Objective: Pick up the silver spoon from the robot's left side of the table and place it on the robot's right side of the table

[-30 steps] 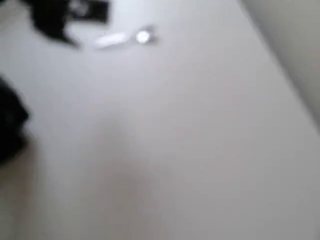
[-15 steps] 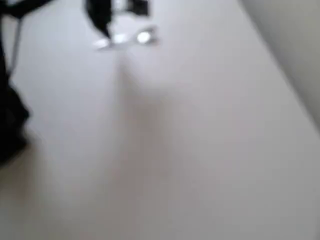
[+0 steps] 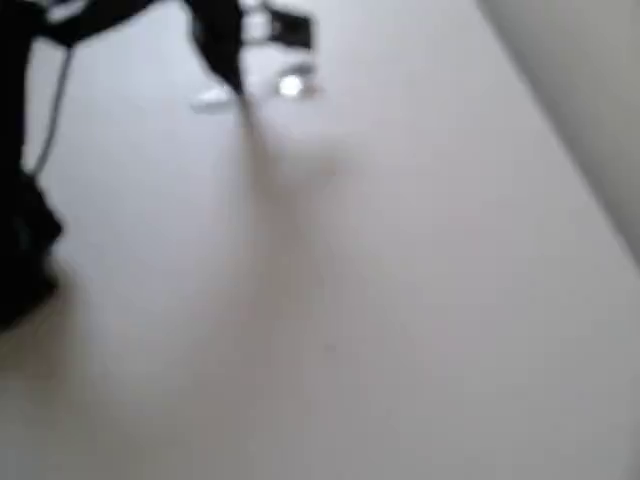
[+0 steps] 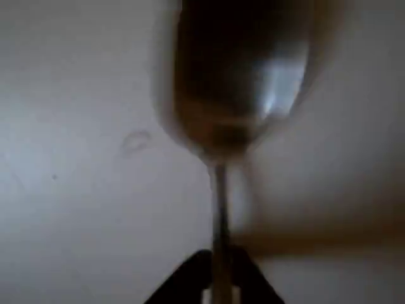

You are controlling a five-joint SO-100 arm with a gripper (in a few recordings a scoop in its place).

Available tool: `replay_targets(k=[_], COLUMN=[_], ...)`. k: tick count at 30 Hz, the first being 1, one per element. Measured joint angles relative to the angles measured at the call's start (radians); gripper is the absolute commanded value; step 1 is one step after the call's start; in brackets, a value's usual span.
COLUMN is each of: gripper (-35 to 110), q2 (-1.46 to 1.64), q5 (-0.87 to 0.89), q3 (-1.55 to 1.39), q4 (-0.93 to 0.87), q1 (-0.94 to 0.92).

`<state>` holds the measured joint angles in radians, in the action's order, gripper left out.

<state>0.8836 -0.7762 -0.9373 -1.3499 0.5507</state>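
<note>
At the far left of the overhead view the dark arm base (image 3: 22, 250) sits where it was a second ago, with a thin cable (image 3: 52, 110) now hanging into sight beside it. The change is further right. A second ago the hand (image 3: 238, 88) hovered up and to the left of the silver spoon (image 3: 290, 87), clear of it. Half a second ago it had come down onto the handle, and now it stands across the handle's middle, with the pale handle tip showing to its left and the bright bowl to its right. The spoon has shifted slightly down the picture since then, which suggests it is being moved with the hand. In the wrist view the hand (image 4: 218, 285) has its two dark fingers (image 4: 190, 278) pressed in on either side of the slim handle, clenched on the silver spoon (image 4: 243, 82), whose bowl points away. So the grasp looks made, and I judge the lift and carry across are still ahead. Whether the spoon is already off the desk (image 3: 400, 300) I cannot tell through the blur. The desk is plain, off-white and matte. A greyer strip (image 3: 590, 90) runs along its right edge.
</note>
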Motion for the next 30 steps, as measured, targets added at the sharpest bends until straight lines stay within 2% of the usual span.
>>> replay_targets(k=[7, 16, 18, 25, 27, 30], gripper=[-2, -2, -2, -2, -1, 17], q2=[0.123, 0.500, 0.569, 0.653, 0.653, 0.653], q5=[-0.028, -0.225, -0.291, -0.676, -0.710, -0.647], q3=[-0.003, -0.025, -0.077, -0.377, -0.411, -0.431], q4=[-0.121, -0.443, -0.451, -0.416, -0.400, -0.350], q1=[-0.017, -0.179, -0.247, -0.729, -0.788, -0.799])
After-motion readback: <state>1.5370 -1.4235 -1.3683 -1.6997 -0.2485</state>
